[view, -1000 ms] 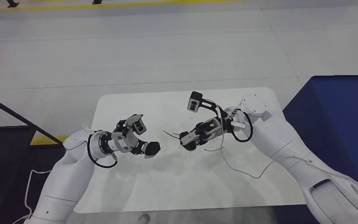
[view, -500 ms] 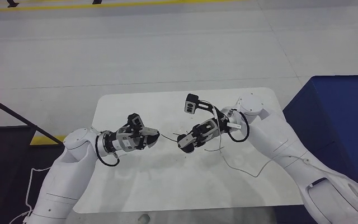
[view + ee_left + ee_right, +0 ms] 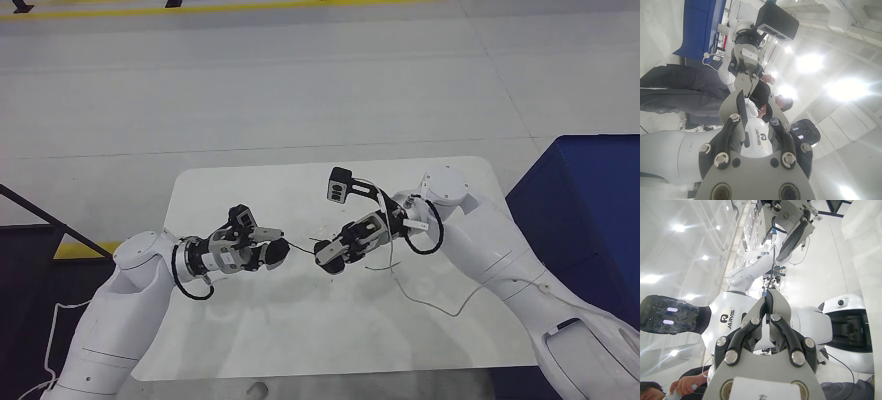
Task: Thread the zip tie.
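The bench (image 3: 250, 330) is white with rounded corners. A blue cabinet (image 3: 590, 210) stands off its right edge, and a thin white cable (image 3: 440, 308) trails over the bench near that edge, over my right arm and up to the right gripper's camera.

My two grippers face each other over the middle of the bench, tips near but apart. My right gripper (image 3: 769, 294) is clenched on the zip tie (image 3: 771, 270) — the black strip is pinched between the ribbed pads at the very fingertips, and its free length runs straight out toward my other arm with a slight kink partway along.

My left gripper (image 3: 755, 94) is partly open and grasps nothing. The strip's free end reaches into the gap between its fingers, close to the black-padded one — whether it touches that pad I cannot tell. From the top view the strip shows as a thin dark line bridging the space between the two grippers.
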